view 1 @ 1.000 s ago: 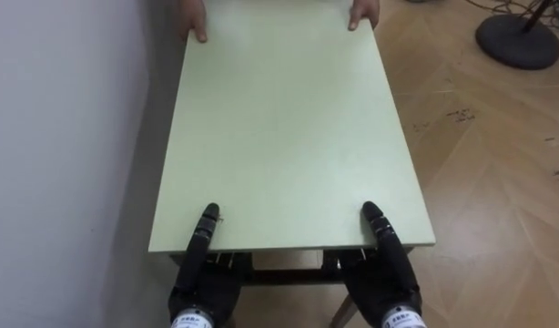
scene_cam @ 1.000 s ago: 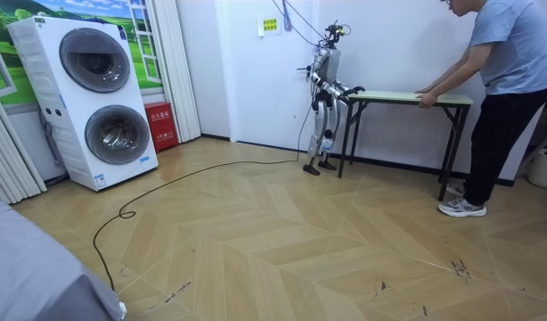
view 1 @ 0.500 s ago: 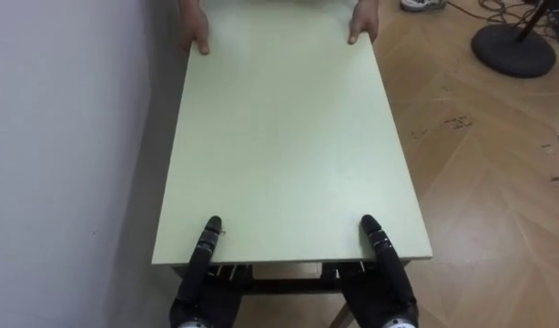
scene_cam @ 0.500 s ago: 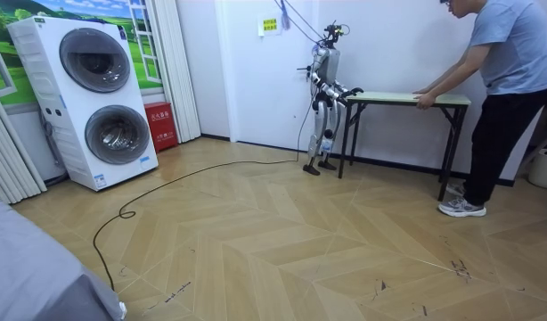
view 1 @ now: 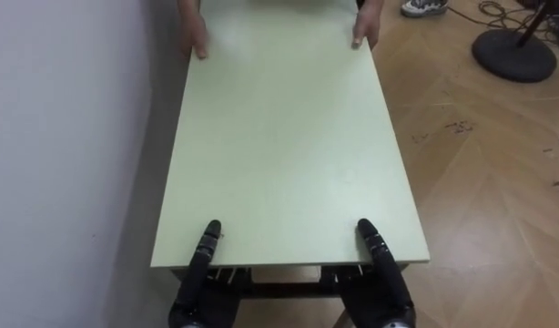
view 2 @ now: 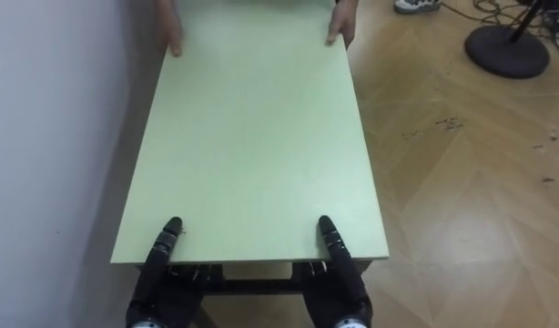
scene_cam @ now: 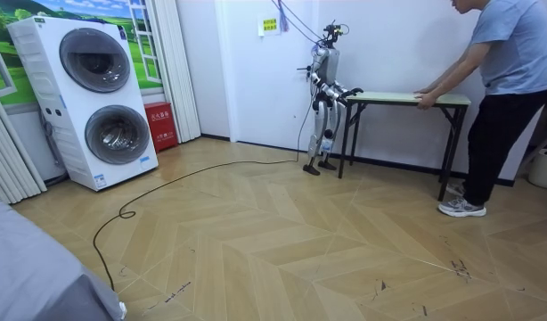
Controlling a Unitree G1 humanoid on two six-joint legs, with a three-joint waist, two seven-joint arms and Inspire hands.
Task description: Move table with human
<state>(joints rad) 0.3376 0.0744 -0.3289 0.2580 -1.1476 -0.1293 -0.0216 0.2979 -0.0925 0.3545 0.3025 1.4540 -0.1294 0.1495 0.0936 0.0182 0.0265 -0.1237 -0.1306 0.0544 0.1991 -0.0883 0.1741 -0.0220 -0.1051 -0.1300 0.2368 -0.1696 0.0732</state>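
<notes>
A pale green table (view 1: 279,137) stretches away from me, its long left side close to the white wall. My left hand (view 1: 206,248) grips the near edge at the left, thumb lying on top and the rest of the hand under the board. My right hand (view 1: 373,246) grips the same edge at the right in the same way. Toward the far end a person's hands (view 1: 364,27) hold the two long sides. The room view has me standing at one end of the table (scene_cam: 407,96) and the person (scene_cam: 510,71) bent over the other end.
The white wall (view 1: 61,137) runs close along the table's left side. On the wooden floor to the right stands a round black base (view 1: 518,50). A stacked washer and dryer (scene_cam: 95,98) stand far off at the room view's left.
The eye view has shifted slightly and the table's near edge now sits a little lower in the picture. Both of my hands and the person's hands keep their hold.
</notes>
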